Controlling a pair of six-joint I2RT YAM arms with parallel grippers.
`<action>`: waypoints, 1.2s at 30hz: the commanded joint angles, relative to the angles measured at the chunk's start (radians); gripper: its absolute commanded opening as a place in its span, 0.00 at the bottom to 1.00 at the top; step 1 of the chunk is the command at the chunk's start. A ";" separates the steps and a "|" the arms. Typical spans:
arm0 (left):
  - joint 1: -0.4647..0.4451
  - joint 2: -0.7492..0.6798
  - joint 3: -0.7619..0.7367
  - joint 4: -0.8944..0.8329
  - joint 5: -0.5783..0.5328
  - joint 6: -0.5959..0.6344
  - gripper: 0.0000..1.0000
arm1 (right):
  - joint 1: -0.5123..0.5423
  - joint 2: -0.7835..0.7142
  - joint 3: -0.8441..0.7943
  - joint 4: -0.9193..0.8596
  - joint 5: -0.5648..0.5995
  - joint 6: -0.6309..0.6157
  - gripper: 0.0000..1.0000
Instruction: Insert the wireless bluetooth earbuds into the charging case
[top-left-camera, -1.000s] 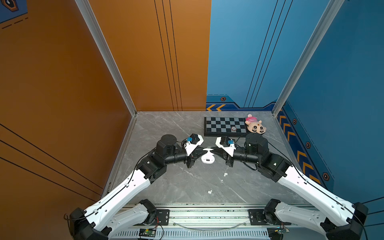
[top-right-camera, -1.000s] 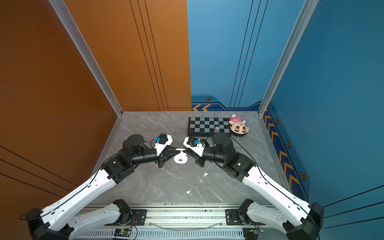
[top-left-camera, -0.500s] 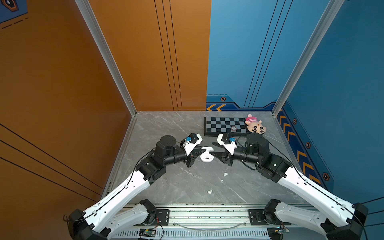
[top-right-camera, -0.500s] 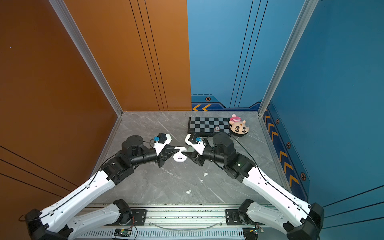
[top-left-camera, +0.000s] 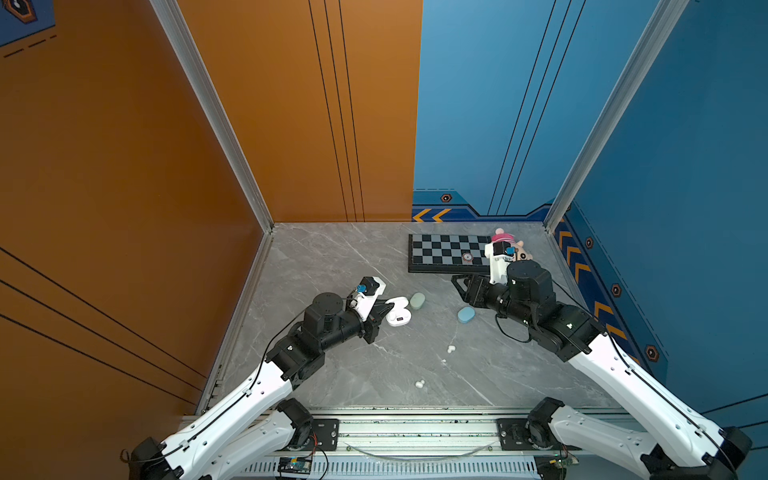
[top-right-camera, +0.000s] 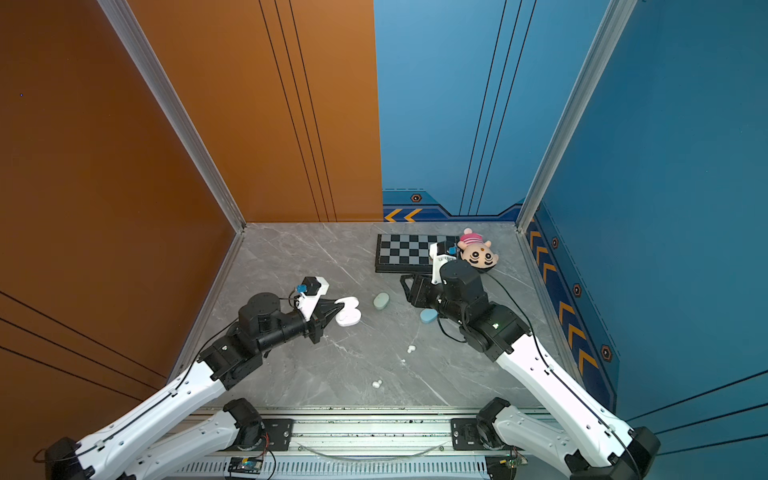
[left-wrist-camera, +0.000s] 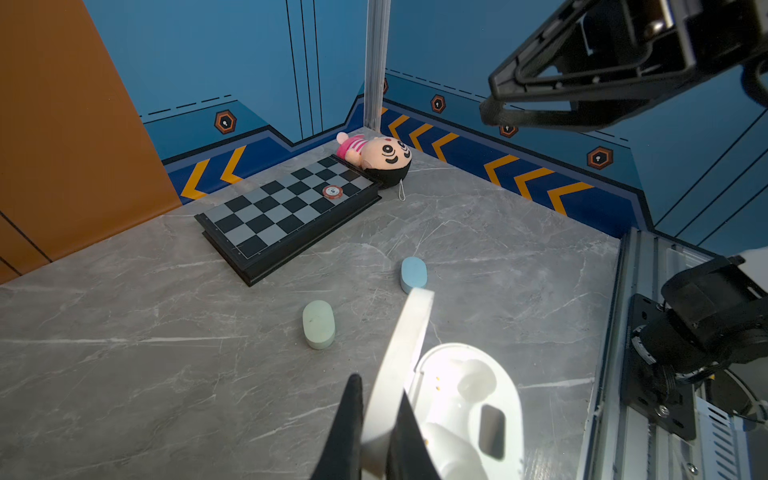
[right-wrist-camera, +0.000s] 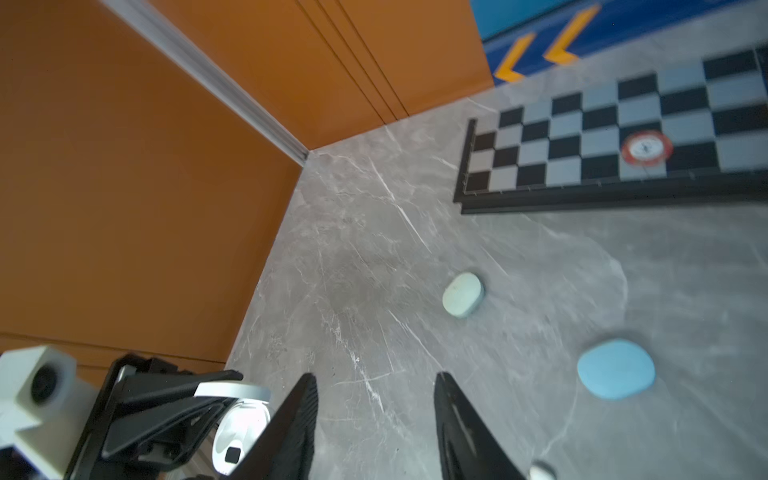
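The white charging case (top-left-camera: 399, 313) (top-right-camera: 348, 313) hangs open above the grey table. My left gripper (left-wrist-camera: 379, 386) (top-left-camera: 387, 308) is shut on its raised lid (left-wrist-camera: 405, 345). In the left wrist view the base (left-wrist-camera: 505, 390) shows two hollow wells. My right gripper (right-wrist-camera: 374, 386) (top-left-camera: 460, 286) hangs open and empty, to the right of the case and apart from it. White earbuds (top-left-camera: 451, 349) (top-left-camera: 420, 384) lie loose nearer the front, and another earbud (right-wrist-camera: 540, 471) shows by a right finger.
A closed mint-green case (top-left-camera: 417, 301) (right-wrist-camera: 463, 295) and a closed light blue case (top-left-camera: 466, 314) (right-wrist-camera: 616, 369) lie between the grippers. A chessboard (top-left-camera: 440, 253) with a red chip (top-left-camera: 468, 257) and a plush doll (top-right-camera: 478, 251) lie at the back right. Orange and blue walls enclose the table.
My right gripper has opened and drawn back to the right, away from the white case. The left gripper keeps its hold on the lid, and the case has shifted slightly left.
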 joint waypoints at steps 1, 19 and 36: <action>0.010 -0.020 -0.044 0.092 -0.031 -0.044 0.00 | -0.004 -0.007 -0.070 -0.181 0.167 0.374 0.46; 0.001 -0.031 -0.166 0.243 -0.013 -0.067 0.00 | 0.054 0.364 -0.130 -0.272 0.170 0.883 0.50; -0.004 -0.058 -0.190 0.254 -0.037 -0.067 0.00 | 0.131 0.604 -0.072 -0.295 0.066 0.972 0.53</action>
